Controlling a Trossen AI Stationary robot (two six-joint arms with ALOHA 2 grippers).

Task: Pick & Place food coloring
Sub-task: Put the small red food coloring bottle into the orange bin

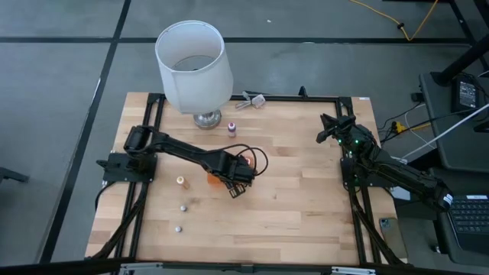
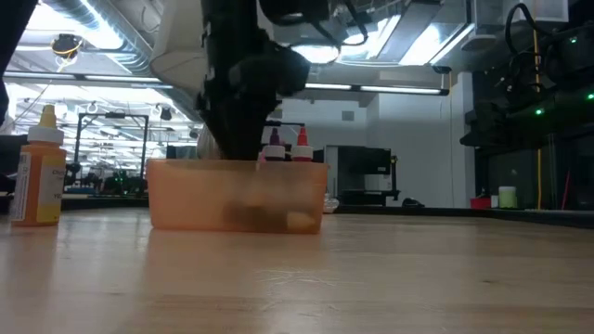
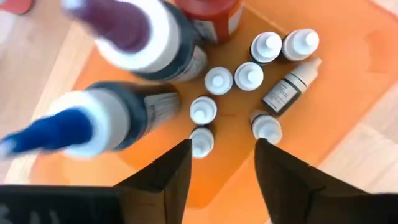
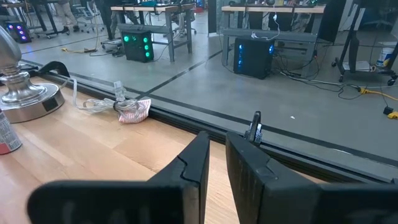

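Near the wooden worktop's left edge stands a small orange-bodied food-colouring bottle point(image 1: 181, 182). Mid-worktop, the left gripper point(image 3: 217, 163) hovers part-open and empty over the flat orange tray point(image 3: 348, 99) of tiny white-capped bottles point(image 3: 219, 81): light, slippery, best pinched below the cap. The right gripper point(image 4: 216, 163) waits closed by the right edge.

1. Your left arm stretches from the table's left edge toward the middle, wrist bent down.
2. Your left gripper point(image 3: 217, 163) points downward, its fingers point(image 3: 166, 176) parted and nothing between them.
3. Your right gripper point(image 4: 214, 163) waits at the far right, closed and empty.
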